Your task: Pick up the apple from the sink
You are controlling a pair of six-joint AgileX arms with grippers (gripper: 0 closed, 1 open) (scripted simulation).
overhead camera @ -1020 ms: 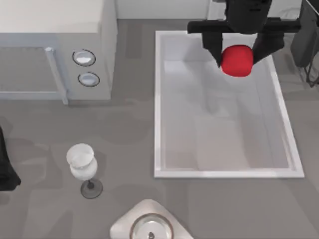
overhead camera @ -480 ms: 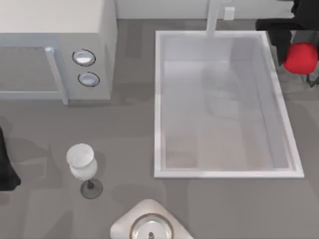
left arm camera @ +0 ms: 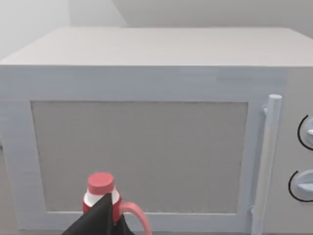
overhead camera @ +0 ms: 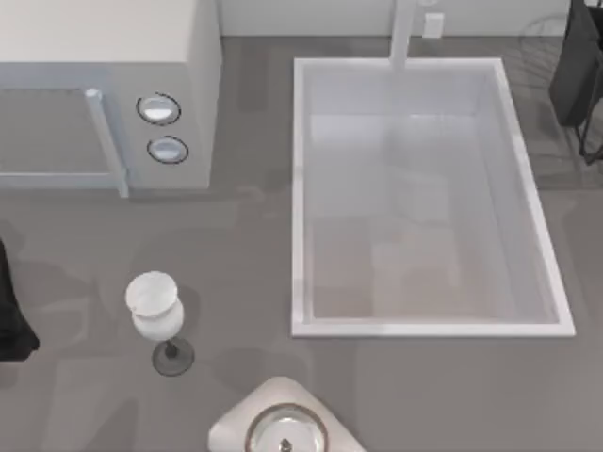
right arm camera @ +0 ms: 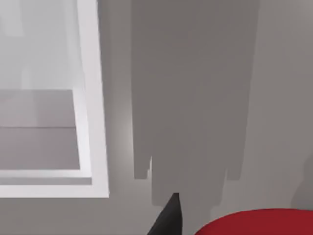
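Top view: the sink (overhead camera: 300, 198) sits right of centre on the grey worktop (overhead camera: 245, 264), a white-rimmed basin with a pale flat bottom. A white faucet post (overhead camera: 403, 33) stands at its far rim. The microwave (overhead camera: 104, 94) fills the upper left, two round knobs on its face. A wine glass (overhead camera: 155, 315) stands upright in front of it, near the left side. A pale rounded object with a ringed top (overhead camera: 283, 428) is cut off at the bottom edge; what it is cannot be told. A dark piece of the left arm (overhead camera: 11, 320) shows at the left edge, parked. A dark shape (overhead camera: 579, 66) at the upper right edge is cut off by the frame; it cannot be identified.

Left wrist view: the microwave door and its vertical handle (left arm camera: 266, 156) face the camera. Low in the picture a red-capped bottle-like thing with a pink curved handle (left arm camera: 101, 193) is half hidden behind a dark finger (left arm camera: 100, 220) of the left gripper. Whether those fingers are apart or together cannot be told.

Right wrist view: the camera looks down past the sink's outer corner onto bare worktop. The apple (right arm camera: 259, 223) shows as a red curve, cut off at the picture's edge, outside the basin. One dark fingertip (right arm camera: 168, 218) lies just beside it; contact is not visible and the other finger is out of frame, so a clamp on the apple cannot be confirmed.
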